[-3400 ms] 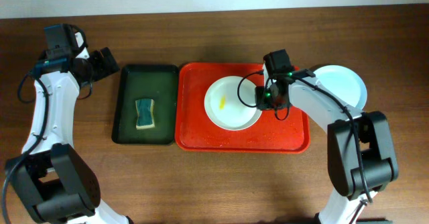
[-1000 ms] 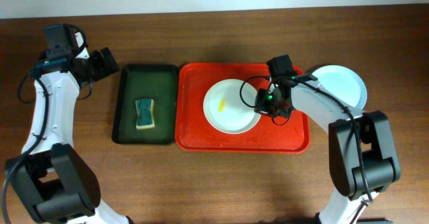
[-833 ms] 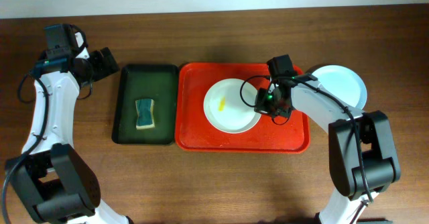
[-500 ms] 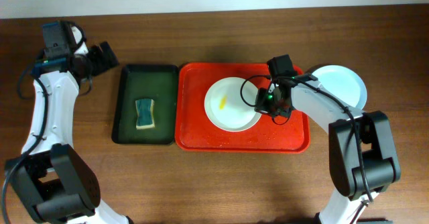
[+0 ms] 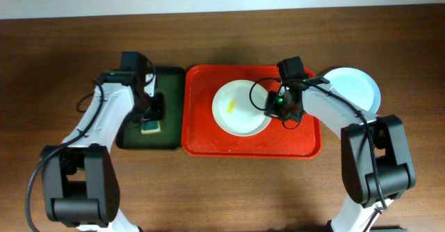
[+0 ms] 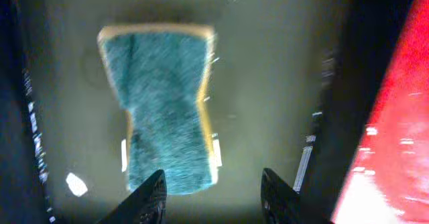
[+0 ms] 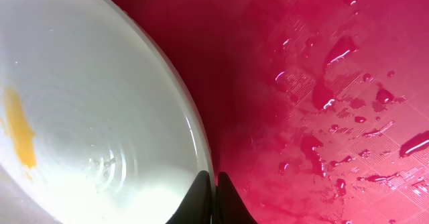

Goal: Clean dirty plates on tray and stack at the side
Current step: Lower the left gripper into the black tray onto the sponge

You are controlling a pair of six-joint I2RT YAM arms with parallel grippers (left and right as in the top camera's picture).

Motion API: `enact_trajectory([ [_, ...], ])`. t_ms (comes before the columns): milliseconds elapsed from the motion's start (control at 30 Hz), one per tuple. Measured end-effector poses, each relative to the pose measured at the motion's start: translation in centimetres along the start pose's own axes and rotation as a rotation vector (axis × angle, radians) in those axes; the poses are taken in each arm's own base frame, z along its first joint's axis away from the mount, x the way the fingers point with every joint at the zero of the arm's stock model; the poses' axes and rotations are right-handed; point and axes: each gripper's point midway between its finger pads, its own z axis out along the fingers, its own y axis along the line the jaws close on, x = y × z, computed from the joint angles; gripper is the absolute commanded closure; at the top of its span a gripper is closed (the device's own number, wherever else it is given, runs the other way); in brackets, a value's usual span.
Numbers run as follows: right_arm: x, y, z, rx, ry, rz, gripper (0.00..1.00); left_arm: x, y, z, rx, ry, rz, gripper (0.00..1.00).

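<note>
Left hand (image 6: pixel 214 197) has swung in from the far corner of the table and now hangs low over the green tray (image 5: pixel 174 107). Its two fingers (image 6: pixel 153 196) have come closer together but are apart, with nothing between them yet. The sponge (image 6: pixel 164 117) lies flat just ahead of them, at 12 o'clock in the left wrist view, its near end beside one finger.

At 3 o'clock from the green tray sits the red tray (image 5: pixel 201 135). A white plate (image 5: pixel 240 110) rests in its middle, with a yellow smear (image 5: pixel 231 105) on it.

The right hand (image 7: pixel 211 184) has not moved. It is at the plate's 3 o'clock edge, fingers closed, and they seem to pinch the rim to hold the plate steady.

Another pale plate (image 5: pixel 354 86) sits on the table at 3 o'clock from the red tray.

I think the left hand is about to grab the sponge, so the wiping can start soon.
</note>
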Motion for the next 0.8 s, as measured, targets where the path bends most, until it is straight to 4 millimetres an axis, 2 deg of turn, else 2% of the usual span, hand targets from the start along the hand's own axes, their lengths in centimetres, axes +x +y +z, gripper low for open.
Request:
enact_trajectory([
  [67, 0.0, 0.0, 0.0, 0.001, 0.0, -0.001, 0.96, 0.1, 1.0, 0.3, -0.046, -0.002, -0.004, 0.61],
  [167, 0.0, 0.0, 0.0, 0.001, -0.001, -0.001, 0.96, -1.2, 2.0, 0.2, -0.074, -0.056, -0.019, 0.64],
  [233, 0.0, 0.0, 0.0, 0.002, -0.001, -0.001, 0.96, -1.6, 2.3, 0.4, -0.084, -0.077, -0.023, 0.71],
  [400, 0.0, 0.0, 0.0, 0.002, -0.002, 0.0, 0.96, -1.6, 2.5, 2.4, -0.083, -0.125, -0.019, 0.66],
  [633, 0.0, 0.0, 0.0, 0.002, -0.001, -0.001, 0.96, -2.3, 2.4, 2.8, -0.079, -0.162, -0.026, 0.67],
  [700, 0.0, 0.0, 0.0, 0.002, -0.002, -0.001, 0.96, -2.0, 2.5, 3.2, -0.079, -0.16, -0.027, 0.72],
  [800, 0.0, 0.0, 0.0, 0.002, -0.001, 0.0, 0.96, -1.0, 2.6, 3.9, -0.081, -0.141, -0.031, 0.71],
])
